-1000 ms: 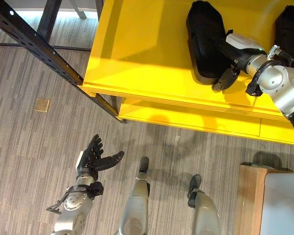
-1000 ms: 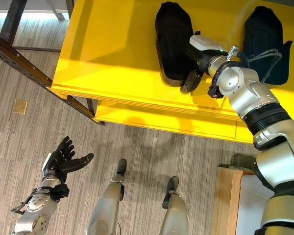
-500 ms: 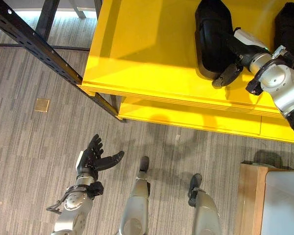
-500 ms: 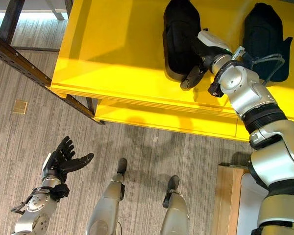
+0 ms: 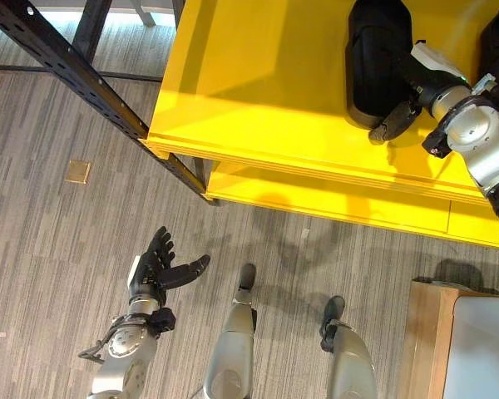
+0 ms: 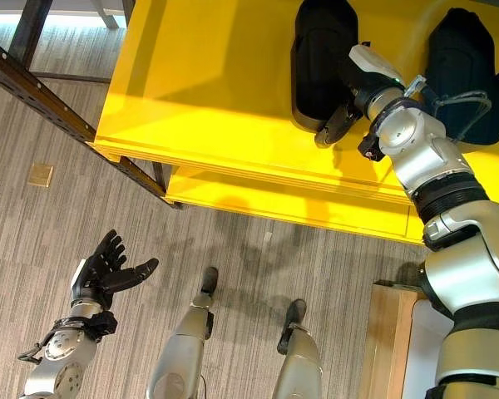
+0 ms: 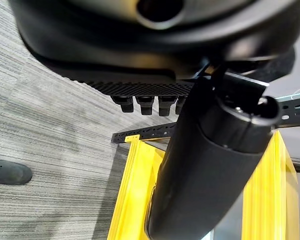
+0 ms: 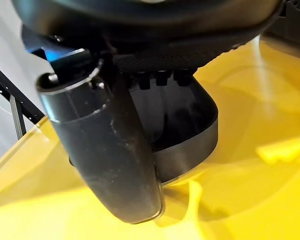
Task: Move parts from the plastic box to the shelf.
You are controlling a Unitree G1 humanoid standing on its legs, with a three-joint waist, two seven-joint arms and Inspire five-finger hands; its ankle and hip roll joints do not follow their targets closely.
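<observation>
Currently right hand (image 6: 355, 87) on black part (image 6: 320, 62), part lying flat on yellow shelf (image 6: 208, 91); thumb out at edge, grip unclear. Second part (image 6: 457, 71) alongside. Left hand (image 5: 154, 270) open, empty, well above floor.

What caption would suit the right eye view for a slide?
Right hand rests against a black part on the yellow shelf, beside a second black part; left hand hangs open above the floor.

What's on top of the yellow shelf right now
Two black parts lie on the yellow shelf: one under the right hand, another further right, partly covered by the right arm. The shelf's lower level is mostly hidden.
</observation>
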